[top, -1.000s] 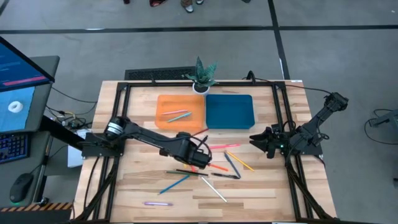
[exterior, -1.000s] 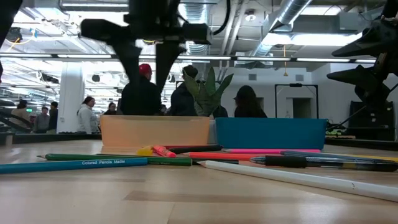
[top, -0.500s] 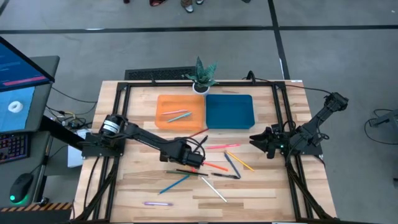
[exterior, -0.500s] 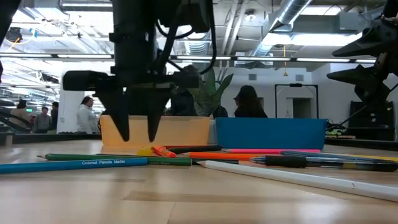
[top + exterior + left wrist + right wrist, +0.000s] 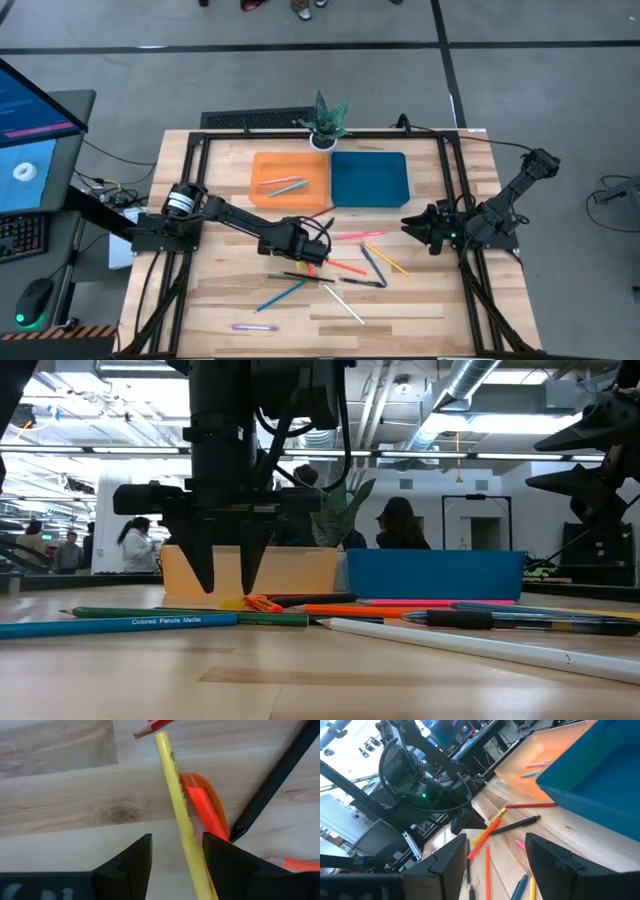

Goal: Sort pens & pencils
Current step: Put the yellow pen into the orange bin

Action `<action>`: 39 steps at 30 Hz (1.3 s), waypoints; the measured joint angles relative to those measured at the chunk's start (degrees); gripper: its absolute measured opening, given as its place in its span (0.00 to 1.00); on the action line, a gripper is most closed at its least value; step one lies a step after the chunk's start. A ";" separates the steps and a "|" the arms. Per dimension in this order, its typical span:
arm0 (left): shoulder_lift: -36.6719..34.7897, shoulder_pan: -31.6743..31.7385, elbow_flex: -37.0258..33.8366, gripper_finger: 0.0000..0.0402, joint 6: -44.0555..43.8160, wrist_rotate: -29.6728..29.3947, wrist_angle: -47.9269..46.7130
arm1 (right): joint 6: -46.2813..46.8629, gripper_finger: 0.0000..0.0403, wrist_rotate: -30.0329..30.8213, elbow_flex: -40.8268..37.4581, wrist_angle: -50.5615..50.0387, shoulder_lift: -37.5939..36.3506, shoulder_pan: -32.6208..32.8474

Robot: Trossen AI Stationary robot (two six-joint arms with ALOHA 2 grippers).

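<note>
Pens and pencils lie scattered on the wooden table's middle (image 5: pixel 340 270). My left gripper (image 5: pixel 309 256) stands open over them, fingers pointing down, tips just above the wood (image 5: pixel 225 585). A yellow pencil (image 5: pixel 179 810) runs between its fingers, nearer one of them. An orange-red marker (image 5: pixel 202 807) and a black pen (image 5: pixel 272 787) lie beside the pencil. My right gripper (image 5: pixel 418 228) hangs open near the table's right edge, away from the sticks (image 5: pixel 495 865).
An orange tray (image 5: pixel 290 180) with a few pencils inside and a blue tray (image 5: pixel 368 178) sit side by side toward the far edge, with a potted plant (image 5: pixel 326 122) behind them. A blue pencil (image 5: pixel 278 296), a white stick (image 5: pixel 345 303) and a purple pen (image 5: pixel 252 327) lie nearer. People stand beyond the table.
My left gripper has come down from well above the table until its open fingertips stand on either side of the yellow pencil, most of the drop happening early. The pens and pencils have stayed where they were.
</note>
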 joint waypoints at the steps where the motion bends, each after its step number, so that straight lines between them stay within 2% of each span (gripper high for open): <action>1: 0.30 0.00 0.04 0.41 0.33 0.18 0.42 | 0.00 0.56 -0.01 0.00 0.00 0.00 0.00; 12: 1.00 0.51 -0.65 0.39 2.61 2.57 2.52 | 0.00 0.56 -0.01 0.00 0.00 0.00 0.00; 16: 0.46 0.95 -3.38 0.32 2.75 4.38 6.51 | 0.00 0.56 -0.01 0.00 0.00 0.00 0.00; 30: 0.28 2.43 -3.58 0.06 10.93 7.48 6.68 | -0.26 0.56 0.01 0.00 0.00 0.00 0.00; 39: -0.07 2.45 -2.99 0.06 12.35 7.62 6.18 | -0.42 0.56 0.01 0.00 -0.02 0.00 0.00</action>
